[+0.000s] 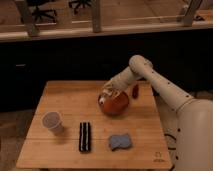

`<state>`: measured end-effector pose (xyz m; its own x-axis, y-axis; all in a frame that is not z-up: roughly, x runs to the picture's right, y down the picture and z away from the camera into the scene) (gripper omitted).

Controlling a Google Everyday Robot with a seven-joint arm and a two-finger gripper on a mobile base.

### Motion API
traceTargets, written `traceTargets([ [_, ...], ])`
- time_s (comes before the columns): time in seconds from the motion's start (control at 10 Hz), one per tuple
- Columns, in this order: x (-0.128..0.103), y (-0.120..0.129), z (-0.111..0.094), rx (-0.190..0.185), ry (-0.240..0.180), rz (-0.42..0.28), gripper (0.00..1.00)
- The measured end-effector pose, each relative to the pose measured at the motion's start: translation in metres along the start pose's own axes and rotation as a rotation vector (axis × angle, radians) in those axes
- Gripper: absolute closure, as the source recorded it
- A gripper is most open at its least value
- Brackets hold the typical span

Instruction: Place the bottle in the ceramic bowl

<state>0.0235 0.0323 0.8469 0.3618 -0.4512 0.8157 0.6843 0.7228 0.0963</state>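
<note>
Camera view, claw (109, 93) over ceramic bowl (116, 105)

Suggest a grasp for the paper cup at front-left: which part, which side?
Pinch the paper cup across its open rim from above: it stands upright, with bare table all round. The pincer is busy over the ceramic bowl.

tool (109, 91) over ceramic bowl (116, 104), small red object (135, 90) beside
</note>
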Motion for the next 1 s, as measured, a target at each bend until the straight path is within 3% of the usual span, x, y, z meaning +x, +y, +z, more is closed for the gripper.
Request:
traceTargets([
  [1.0,0.0053,0.0047,0.002,0.01,0.018,0.011,0.54],
])
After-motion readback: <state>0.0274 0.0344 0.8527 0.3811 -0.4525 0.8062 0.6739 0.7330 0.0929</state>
